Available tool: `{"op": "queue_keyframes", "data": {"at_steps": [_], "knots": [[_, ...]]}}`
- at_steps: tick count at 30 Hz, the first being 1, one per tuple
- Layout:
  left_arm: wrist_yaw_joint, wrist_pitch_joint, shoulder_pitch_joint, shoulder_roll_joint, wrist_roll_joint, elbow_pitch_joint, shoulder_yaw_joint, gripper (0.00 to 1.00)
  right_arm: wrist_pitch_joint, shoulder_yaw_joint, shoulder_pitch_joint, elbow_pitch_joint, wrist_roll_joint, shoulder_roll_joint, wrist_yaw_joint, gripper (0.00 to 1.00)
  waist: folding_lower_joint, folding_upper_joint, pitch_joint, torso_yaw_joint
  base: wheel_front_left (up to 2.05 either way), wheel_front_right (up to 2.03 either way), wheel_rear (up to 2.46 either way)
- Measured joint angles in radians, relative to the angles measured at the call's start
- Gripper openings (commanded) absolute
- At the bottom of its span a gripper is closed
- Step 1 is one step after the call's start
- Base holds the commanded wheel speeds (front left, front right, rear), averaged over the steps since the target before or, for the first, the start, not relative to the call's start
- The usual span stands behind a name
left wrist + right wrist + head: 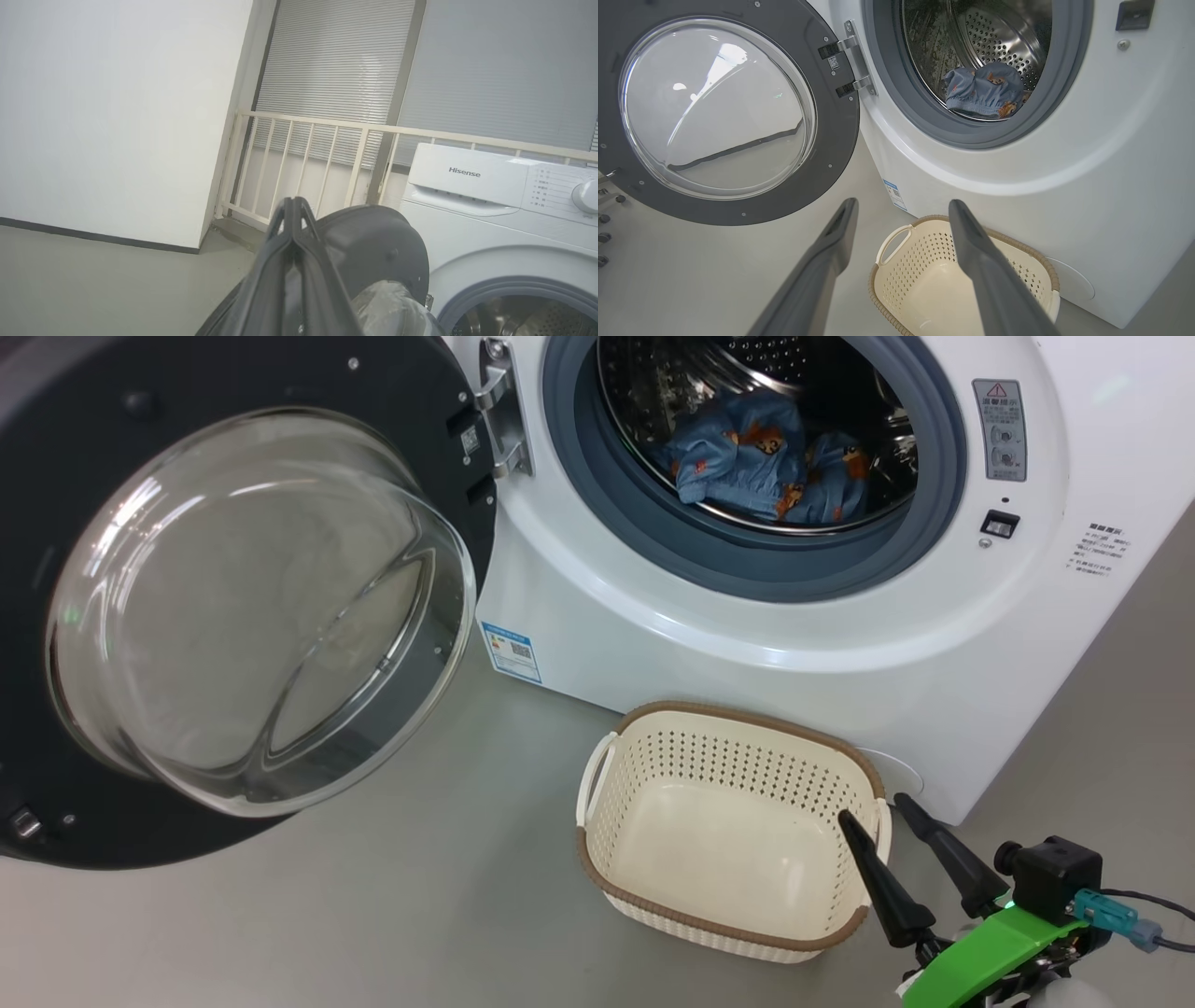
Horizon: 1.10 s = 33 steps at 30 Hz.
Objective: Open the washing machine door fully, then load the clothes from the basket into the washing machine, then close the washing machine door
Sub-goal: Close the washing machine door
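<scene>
The white washing machine (840, 644) (1111, 163) (490, 219) stands with its black round door (56, 448) (794, 60) (373, 242) swung wide to the left, glass bowl bulging out. Blue printed clothes (747, 457) (985, 88) lie inside the steel drum. The cream basket (728, 821) (924, 280) sits on the floor before the machine with nothing in it. My right gripper (878, 814) (903, 205) hangs open over the basket's right rim, nothing between its fingers. My left gripper (293, 201) is shut, fingertips together, pointing past the door's outer side toward a wall corner.
Grey floor (373, 915) spreads around the basket and under the door. A cream railing (303, 154) and grey blinds (336, 60) stand behind the machine, with a white wall (117, 116) to the left. A blue label (510, 651) marks the washer's lower front.
</scene>
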Motion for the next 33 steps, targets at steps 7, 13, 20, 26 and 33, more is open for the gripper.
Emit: {"op": "queue_keyframes", "data": {"at_steps": [7, 13, 20, 26, 33], "knots": [[0.000, 0.035, -0.193, 0.153, -0.292, 0.254, -0.007, 0.00, 0.000, -0.008, 0.000, -0.012, -0.017, 0.002, 0.000, 1.00, 0.0000, 0.0000, 0.030, -0.009, 0.00, 0.00, 0.00], [0.000, 0.234, -0.353, 0.224, -0.535, 0.521, -0.014, 0.00, 0.000, -0.003, -0.007, -0.012, -0.019, -0.002, 0.000, 1.00, 0.0000, 0.0000, 0.062, -0.021, 0.00, 0.00, 0.00], [0.001, 0.568, -0.452, 0.289, -0.661, 0.788, -0.069, 0.00, 0.000, 0.013, -0.018, -0.009, -0.019, -0.007, 0.000, 1.00, -0.0001, 0.0000, 0.085, -0.032, 0.00, 0.00, 0.00], [0.001, 0.768, -0.466, 0.296, -0.702, 0.925, -0.112, 0.00, 0.000, 0.024, -0.027, -0.007, -0.019, -0.018, 0.000, 1.00, 0.0000, 0.0000, 0.098, -0.036, 0.00, 0.00, 0.00], [0.001, 0.831, -0.467, 0.282, -0.741, 0.935, -0.110, 0.00, 0.000, 0.029, -0.029, -0.007, -0.019, -0.035, 0.000, 1.00, 0.0000, 0.0000, 0.111, -0.039, 0.00, 0.00, 0.00]]}}
